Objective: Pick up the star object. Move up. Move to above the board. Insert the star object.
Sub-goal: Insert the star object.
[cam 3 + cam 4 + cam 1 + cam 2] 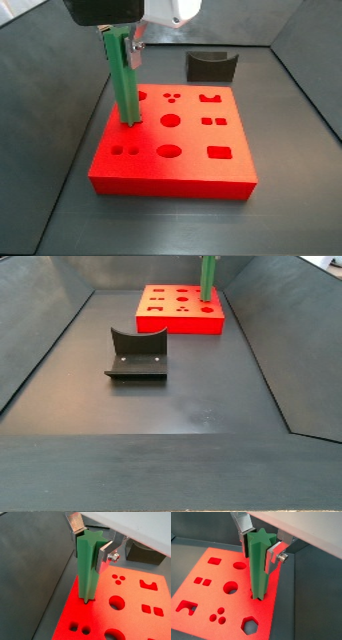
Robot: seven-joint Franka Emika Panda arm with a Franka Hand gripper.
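The star object [86, 567] is a long green rod with a star-shaped end. It stands upright with its lower tip in a hole at the edge of the board [130, 619], a flat red block with shaped holes. My gripper [91, 546] is shut on the rod's upper end, its silver fingers [105, 554] pressed on both sides. The same grip shows in the other wrist picture, gripper [258, 547], rod [258, 569], board [211, 587]. In a side view the rod [124, 78] stands on the board [174, 150] under the gripper [123, 42]. In a side view the rod [209, 276] rises from the board [181, 308] at the far end.
The dark grey U-shaped holder [210, 66] stands on the floor behind the board; it also shows in a side view [136, 354] at mid floor, and in a wrist view [145, 553]. Dark bin walls [40, 316] enclose the floor.
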